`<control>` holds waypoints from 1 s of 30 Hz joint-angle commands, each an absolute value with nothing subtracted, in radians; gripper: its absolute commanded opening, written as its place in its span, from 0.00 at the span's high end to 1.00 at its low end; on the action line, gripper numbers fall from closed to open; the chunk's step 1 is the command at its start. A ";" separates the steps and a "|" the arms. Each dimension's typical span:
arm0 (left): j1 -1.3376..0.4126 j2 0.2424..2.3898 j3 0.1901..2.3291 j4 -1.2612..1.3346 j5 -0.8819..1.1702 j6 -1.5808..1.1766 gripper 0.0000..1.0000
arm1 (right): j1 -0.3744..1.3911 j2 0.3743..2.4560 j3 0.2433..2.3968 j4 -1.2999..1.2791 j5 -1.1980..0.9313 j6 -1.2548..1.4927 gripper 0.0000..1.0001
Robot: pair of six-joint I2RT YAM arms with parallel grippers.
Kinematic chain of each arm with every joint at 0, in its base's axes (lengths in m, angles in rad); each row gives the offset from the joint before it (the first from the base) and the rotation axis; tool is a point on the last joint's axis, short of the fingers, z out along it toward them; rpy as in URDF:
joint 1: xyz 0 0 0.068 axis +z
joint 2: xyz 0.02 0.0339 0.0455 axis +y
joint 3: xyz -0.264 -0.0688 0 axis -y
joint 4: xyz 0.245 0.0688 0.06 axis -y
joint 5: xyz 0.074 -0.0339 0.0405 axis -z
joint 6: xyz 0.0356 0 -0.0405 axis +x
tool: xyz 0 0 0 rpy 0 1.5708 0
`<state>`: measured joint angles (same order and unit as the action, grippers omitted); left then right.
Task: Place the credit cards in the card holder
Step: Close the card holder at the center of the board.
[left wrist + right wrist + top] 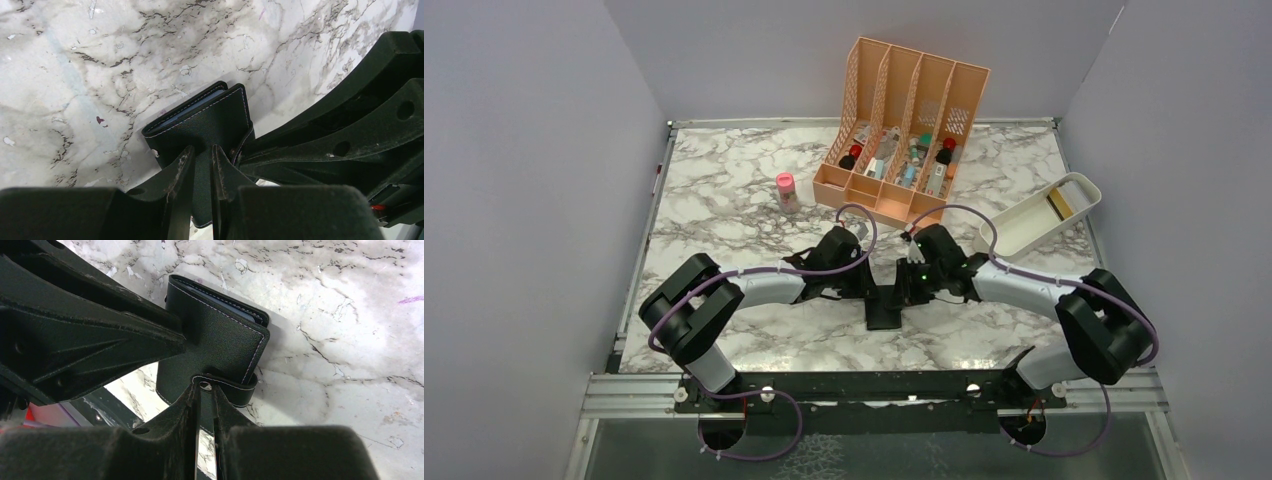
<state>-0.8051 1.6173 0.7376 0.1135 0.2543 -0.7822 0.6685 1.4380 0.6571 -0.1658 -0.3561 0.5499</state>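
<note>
The card holder point(887, 308), a black wallet with white stitching, lies folded under both grippers on the table's middle front. My left gripper point(202, 150) is shut over the wallet point(215, 117). My right gripper point(205, 387) is slightly open at the wallet's strap tab point(235, 389), with the wallet body point(215, 335) just beyond it. Bluish-grey edges point(235, 307) show inside the fold; I cannot tell whether they are cards. A gold card point(1060, 204) lies in the white tray. The two grippers point(864, 283) point(912, 283) almost touch.
An orange slotted organiser point(904, 120) with small items stands at the back centre. A pink-capped bottle point(786, 192) stands left of it. The white oblong tray point(1024, 228) lies at the back right. Grey walls close in left, right and behind.
</note>
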 commanded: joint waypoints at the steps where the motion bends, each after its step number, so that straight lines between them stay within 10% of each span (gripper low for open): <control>1: -0.803 1.602 0.723 0.125 0.250 -0.779 0.79 | 0.683 1.466 0.686 -0.189 -0.297 0.558 0.81; 30: -0.805 1.593 0.655 0.263 0.325 -0.805 0.79 | 0.756 1.806 0.933 -0.535 0.000 0.542 0.81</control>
